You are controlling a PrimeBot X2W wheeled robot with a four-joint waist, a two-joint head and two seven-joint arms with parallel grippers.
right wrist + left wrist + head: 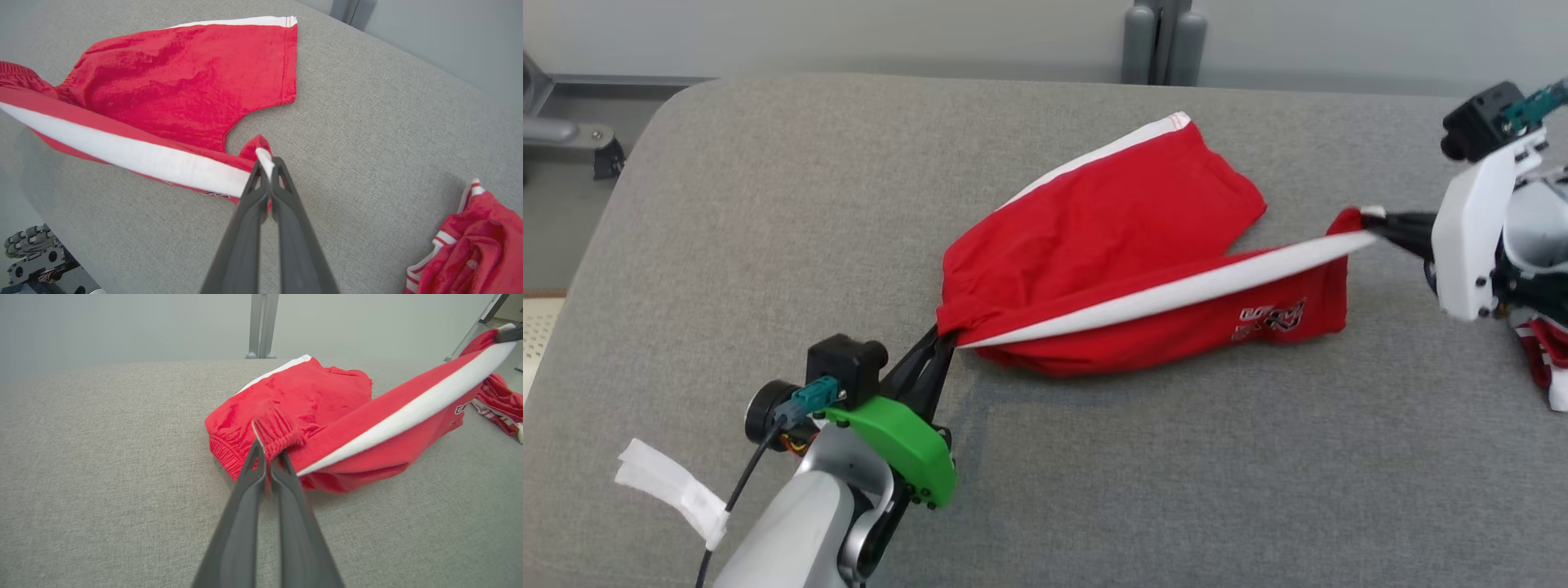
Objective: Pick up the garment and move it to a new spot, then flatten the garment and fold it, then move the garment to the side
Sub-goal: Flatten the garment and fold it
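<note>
Nearest, low left of the frame: left gripper [943, 336], pointing up and right, pinched shut on the stretchy waist of the red shorts [1111, 220]. Far right: right gripper [1376, 226], pointing left, pinched shut on a leg hem. Between them, mid-frame on the grey table [768, 204], white stripe [1176, 292] pulled long, lower left to upper right.

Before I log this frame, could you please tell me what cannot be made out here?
Print on the red shorts: head view, too small and tilted to read.
Second red garment: head view, cut off by the right edge and the right arm; right wrist view, cut by the corner.
Left pincer tips: left wrist view, buried in waistband folds.
Right pincer: head view, blurred against the hem it grips.
</note>
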